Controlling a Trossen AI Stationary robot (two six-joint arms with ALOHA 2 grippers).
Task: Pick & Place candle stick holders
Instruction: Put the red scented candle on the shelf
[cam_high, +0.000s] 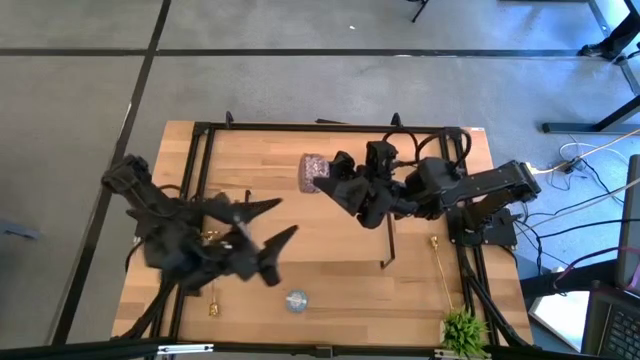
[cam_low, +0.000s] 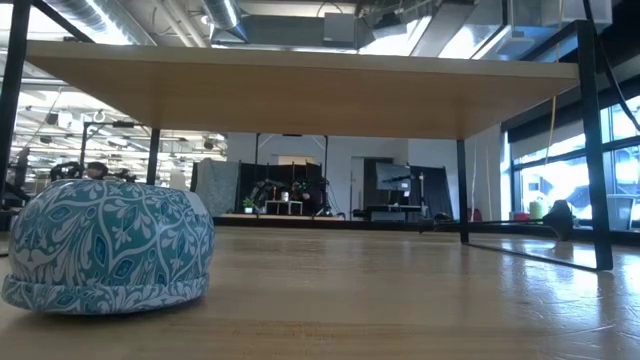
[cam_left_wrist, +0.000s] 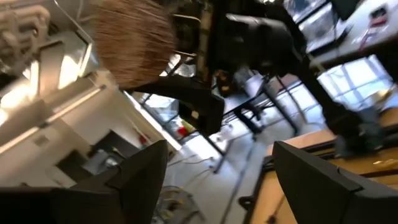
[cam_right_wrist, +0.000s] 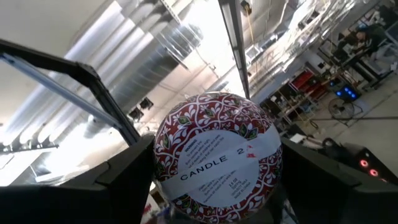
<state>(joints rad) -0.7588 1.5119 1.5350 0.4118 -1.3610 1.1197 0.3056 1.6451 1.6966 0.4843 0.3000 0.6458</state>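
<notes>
Red-patterned round candle (cam_right_wrist: 217, 155) sits gripped between my right pincer (cam_right_wrist: 214, 186) fingers, while my left pincer (cam_high: 275, 225) gapes empty above the bench (cam_high: 330, 290).

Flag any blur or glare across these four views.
High view: the left arm and its left claw are smeared by motion blur, while the right arm is crisp. Left wrist view: streaked throughout. Low view: the windows at the right glare, and the teal patterned round looms close. Right wrist view: ceiling lights blow out behind the round candle in the right claw.
</notes>
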